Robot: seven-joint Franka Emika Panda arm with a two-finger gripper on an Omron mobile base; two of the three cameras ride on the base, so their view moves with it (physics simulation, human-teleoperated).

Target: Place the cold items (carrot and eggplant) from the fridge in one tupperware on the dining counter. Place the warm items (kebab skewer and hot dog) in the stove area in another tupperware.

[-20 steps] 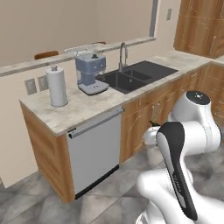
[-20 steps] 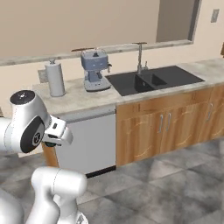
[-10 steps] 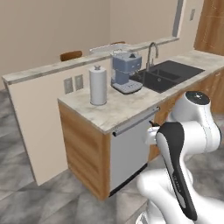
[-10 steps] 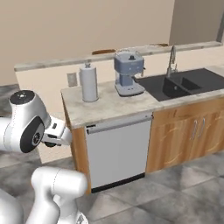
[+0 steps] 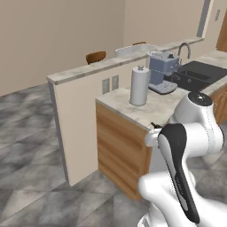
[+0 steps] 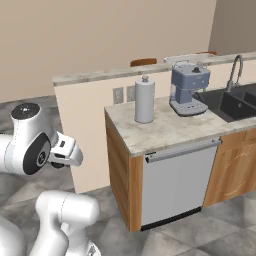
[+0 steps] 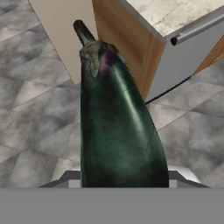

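A long dark purple-green eggplant (image 7: 118, 127) rises from the bottom of the hand view, stem end pointing away, and my gripper (image 7: 124, 183) is shut on it. The fingertips show on either side of it. My hand (image 6: 66, 152) is held low beside the arm, left of the cabinet end. A pale tupperware (image 5: 135, 49) sits on the raised dining counter (image 5: 88, 68) behind the coffee machine; the right base view has the tupperware (image 6: 186, 58) too. The carrot, kebab skewer, hot dog, fridge and stove are out of view.
A paper towel roll (image 5: 139, 86) and a blue coffee machine (image 5: 163, 73) stand on the lower counter, with a black sink (image 6: 240, 100) beyond. A dishwasher (image 6: 177, 185) fronts the cabinet. A chair back (image 5: 96, 56) shows behind the ledge. Grey tiled floor lies to the left.
The whole scene has slid to the right in both base views, so the base has moved towards the counter's left end. The arm's pose looks the same.
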